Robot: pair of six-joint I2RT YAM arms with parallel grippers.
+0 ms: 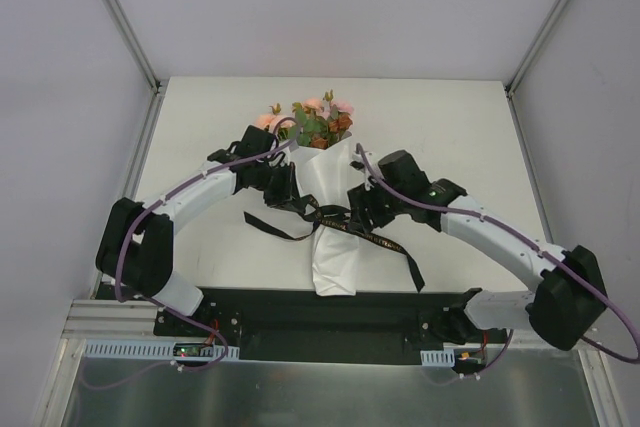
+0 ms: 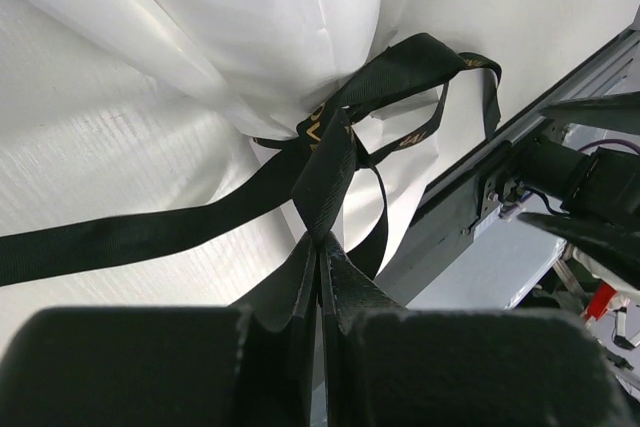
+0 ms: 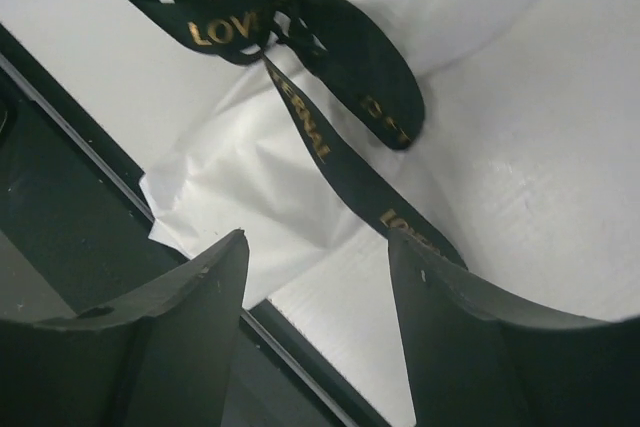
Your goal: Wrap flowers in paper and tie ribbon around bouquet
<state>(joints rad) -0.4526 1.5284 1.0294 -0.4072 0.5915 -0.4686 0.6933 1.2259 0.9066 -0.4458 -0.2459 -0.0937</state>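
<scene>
The bouquet lies mid-table, with pink and rust flowers (image 1: 315,122) at the far end and the white paper (image 1: 335,247) cone pointing toward the arms. The black, gold-lettered ribbon (image 1: 335,219) is knotted around the cone's waist, its tails trailing left and right. My left gripper (image 2: 322,242) is shut on a loop of the ribbon (image 2: 325,162) just left of the knot, against the paper (image 2: 250,27). My right gripper (image 3: 317,242) is open just right of the knot. A ribbon (image 3: 320,137) tail runs past its right finger, and only table and paper (image 3: 250,187) lie between the fingers.
The black base plate (image 1: 330,312) runs along the table's near edge under the cone's tip. White enclosure walls and metal posts (image 1: 150,77) border the table (image 1: 200,127). The right arm (image 2: 590,177) shows at the edge of the left wrist view.
</scene>
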